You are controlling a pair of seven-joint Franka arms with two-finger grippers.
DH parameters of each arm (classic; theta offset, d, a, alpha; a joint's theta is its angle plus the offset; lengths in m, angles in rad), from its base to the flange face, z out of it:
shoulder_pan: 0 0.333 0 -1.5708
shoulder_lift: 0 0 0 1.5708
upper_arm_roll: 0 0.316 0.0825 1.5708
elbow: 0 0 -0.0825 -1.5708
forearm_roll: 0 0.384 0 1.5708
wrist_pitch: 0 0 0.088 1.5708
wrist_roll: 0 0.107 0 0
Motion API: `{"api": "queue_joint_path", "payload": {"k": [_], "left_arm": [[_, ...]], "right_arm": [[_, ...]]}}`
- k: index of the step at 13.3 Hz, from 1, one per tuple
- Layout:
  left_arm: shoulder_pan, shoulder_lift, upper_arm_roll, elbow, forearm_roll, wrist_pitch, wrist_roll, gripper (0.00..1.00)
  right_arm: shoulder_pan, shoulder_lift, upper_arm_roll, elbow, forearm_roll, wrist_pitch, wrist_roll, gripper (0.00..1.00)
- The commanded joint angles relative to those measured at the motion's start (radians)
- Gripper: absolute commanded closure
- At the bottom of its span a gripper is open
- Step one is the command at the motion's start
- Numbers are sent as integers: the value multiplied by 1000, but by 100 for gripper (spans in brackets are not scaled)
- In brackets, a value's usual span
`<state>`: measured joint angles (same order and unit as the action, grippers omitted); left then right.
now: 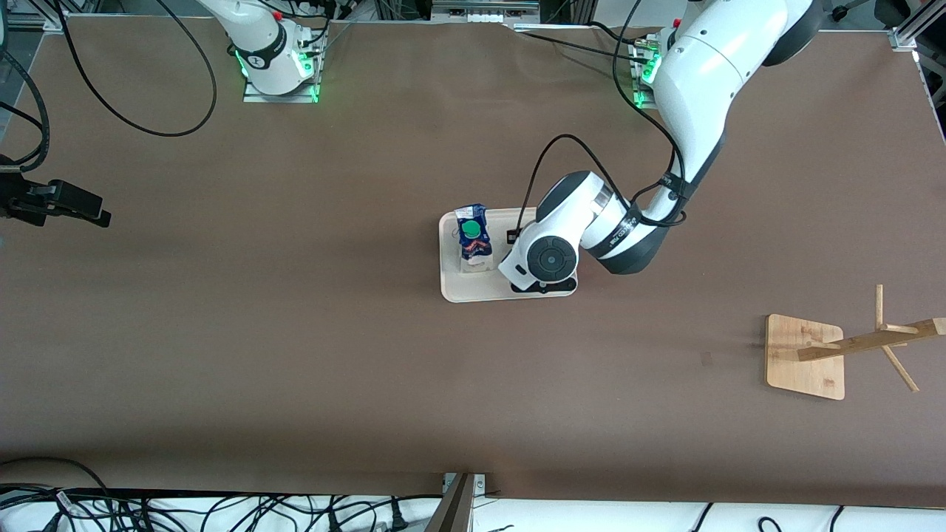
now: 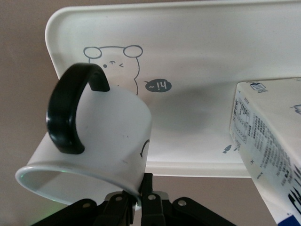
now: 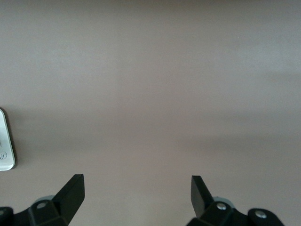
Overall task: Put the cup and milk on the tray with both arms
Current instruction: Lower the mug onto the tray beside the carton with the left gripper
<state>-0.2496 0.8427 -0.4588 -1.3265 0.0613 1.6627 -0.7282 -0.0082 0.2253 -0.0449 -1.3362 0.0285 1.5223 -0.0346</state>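
Note:
The cream-white tray [image 1: 452, 284] lies mid-table, and the milk [image 1: 473, 238] stands upright on its part toward the right arm's end. In the left wrist view the white cup [image 2: 110, 141] with its black handle [image 2: 70, 113] is tilted over the tray [image 2: 211, 52], beside the milk [image 2: 270, 141]. My left gripper [image 2: 142, 195] is shut on the cup's rim. From the front the left hand [image 1: 543, 260] covers the cup. I cannot tell whether the cup touches the tray. My right gripper [image 3: 136, 186] is open over bare table, holding nothing, with a tray corner [image 3: 4, 141] at the edge of its view.
A square wooden rack base [image 1: 804, 356] with a leaning pegged post [image 1: 872, 341] stands toward the left arm's end, nearer the front camera. My right gripper with its cables [image 1: 63, 201] hangs at the right arm's end of the table.

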Motion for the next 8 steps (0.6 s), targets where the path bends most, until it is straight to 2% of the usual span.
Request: {"api": "queue_joint_path", "payload": {"k": [1,2,3,6,8], "left_arm": [[-5,33,2,21,14,-15,-2,100],[-2,35,2,23,14,-15,-2,83],[1,30,2,26,17,-17,13,1],[7,19,2,35,15,-23,35,0],[42,-17,-6,40,15,-46,38,0]], "right_arm": [[-3,-12,8,-6,-9,1,-2,0],[-3,-12,8,-8,-10,1,-2,0],[-3,-12,8,-8,-12,3,-1,0],[7,-12,8,-6,-15,3,-1,0],[20,-9,8,-8,-51,4,1,0]]}}
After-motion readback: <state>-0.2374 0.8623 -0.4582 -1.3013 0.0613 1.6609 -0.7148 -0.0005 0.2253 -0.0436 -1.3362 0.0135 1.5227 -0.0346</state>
